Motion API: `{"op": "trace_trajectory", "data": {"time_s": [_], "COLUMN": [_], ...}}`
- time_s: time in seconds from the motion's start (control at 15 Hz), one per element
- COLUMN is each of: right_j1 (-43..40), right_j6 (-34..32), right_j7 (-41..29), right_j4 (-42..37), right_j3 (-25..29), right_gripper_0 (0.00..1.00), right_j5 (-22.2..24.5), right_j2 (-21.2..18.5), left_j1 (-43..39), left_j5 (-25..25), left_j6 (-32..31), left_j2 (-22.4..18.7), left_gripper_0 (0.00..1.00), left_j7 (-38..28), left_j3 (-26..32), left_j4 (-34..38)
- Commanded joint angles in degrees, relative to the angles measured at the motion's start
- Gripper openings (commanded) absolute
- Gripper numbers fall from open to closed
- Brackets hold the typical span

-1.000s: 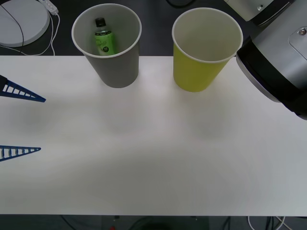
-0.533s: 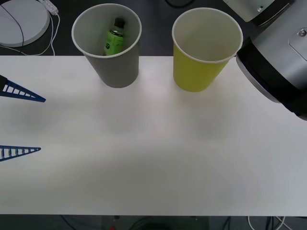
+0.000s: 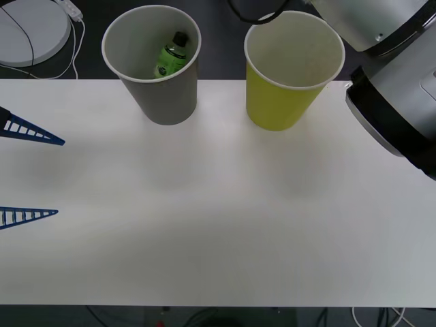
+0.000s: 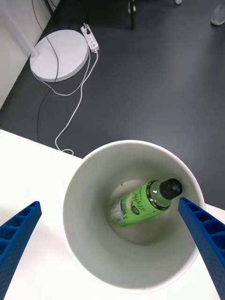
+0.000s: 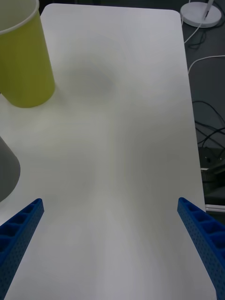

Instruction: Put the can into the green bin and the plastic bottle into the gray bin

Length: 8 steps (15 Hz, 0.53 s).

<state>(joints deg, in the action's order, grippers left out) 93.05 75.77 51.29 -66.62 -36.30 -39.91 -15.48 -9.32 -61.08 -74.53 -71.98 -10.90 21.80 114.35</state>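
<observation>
The gray bin point(image 3: 163, 102) stands at the table's far edge, left of the green bin point(image 3: 279, 102). The plastic bottle point(image 3: 172, 56) lies tilted inside the gray bin, black cap up against the wall. In the right wrist view my right gripper point(image 4: 108, 204) hangs open above the gray bin point(image 4: 79, 234), with the plastic bottle point(image 4: 140, 204) lying free below and between its fingers. My left gripper point(image 3: 27, 174) stands open at the table's left edge, holding nothing. The left wrist view has the left gripper point(image 5: 110, 204) open over bare table, nearer the gray bin than the green one point(image 5: 23, 61). The can is out of view.
The white table point(image 3: 218, 225) spreads wide in front of the two bins. Behind its far edge on the dark floor sits a round white base point(image 3: 30, 30) with a cable and power strip. My right arm's bulky body point(image 3: 395, 109) looms at the right.
The bottle has slid inside the gray bin from the left side to the right wall, tilting over. My right arm has shifted slightly. The left gripper has not moved.
</observation>
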Motion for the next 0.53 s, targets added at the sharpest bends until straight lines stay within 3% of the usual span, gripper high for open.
{"op": "trace_trajectory", "data": {"time_s": [0.07,0.53], "right_j1": [-2.61,-10.52], "right_j6": [1.40,1.84], "right_j7": [-0.40,-3.22], "right_j4": [-6.25,-24.18], "right_j3": [0.01,-2.46], "right_gripper_0": [1.00,1.00], "right_j5": [0.01,-0.08], "right_j2": [-1.66,-8.51], "left_j1": [0.00,0.00], "left_j5": [0.00,0.00], "left_j6": [0.00,0.00], "left_j2": [0.00,0.00], "left_gripper_0": [1.00,1.00], "left_j7": [0.00,0.00], "left_j3": [0.00,0.00], "left_j4": [0.00,0.00]}}
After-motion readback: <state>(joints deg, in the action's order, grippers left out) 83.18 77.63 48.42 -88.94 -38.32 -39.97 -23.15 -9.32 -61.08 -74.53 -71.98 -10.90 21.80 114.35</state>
